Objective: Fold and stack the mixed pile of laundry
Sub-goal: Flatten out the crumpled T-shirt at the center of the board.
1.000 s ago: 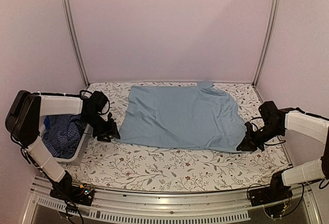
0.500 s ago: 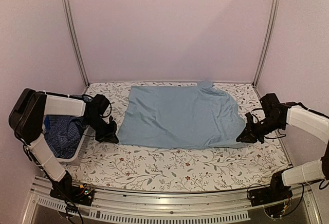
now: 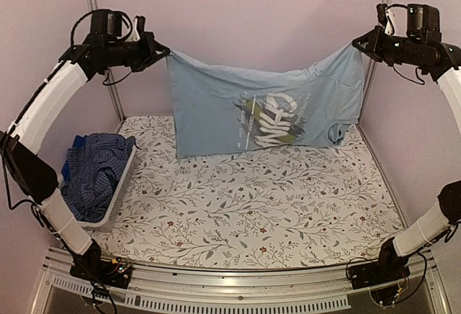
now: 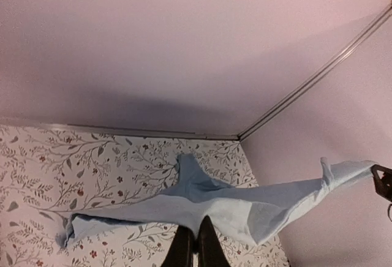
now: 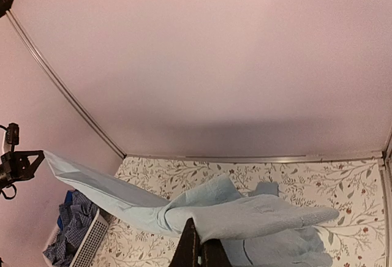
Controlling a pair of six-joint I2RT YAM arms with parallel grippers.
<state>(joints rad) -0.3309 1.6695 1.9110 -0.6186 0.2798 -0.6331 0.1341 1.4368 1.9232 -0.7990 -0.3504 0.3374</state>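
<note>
Moved: since 1 second ago both arms have risen from table level to high at the back wall, and the light-blue shirt, which lay flat, now hangs between them.
Hidden: the print on the shirt is a dark and green graphic whose letters cannot be read. Whether the lower hem touches the table cannot be told. In both wrist views the fingers are cut off by the lower edge.
Basket: the white basket stands at the table's left edge and holds a crumpled dark check shirt. 1 sliver of a brighter blue piece shows at its left, mostly covered.
Left gripper: the left gripper is clamped on the shirt's upper left corner. In its own view the cloth runs out from between the pressed-together fingers.
Right gripper: the right gripper is pinched on the upper right corner, cloth bunched at its tips.
Shirt: held up by 2 corners, it sags in the middle, with 1 sleeve dangling at the lower right, well apart from the basket.
</note>
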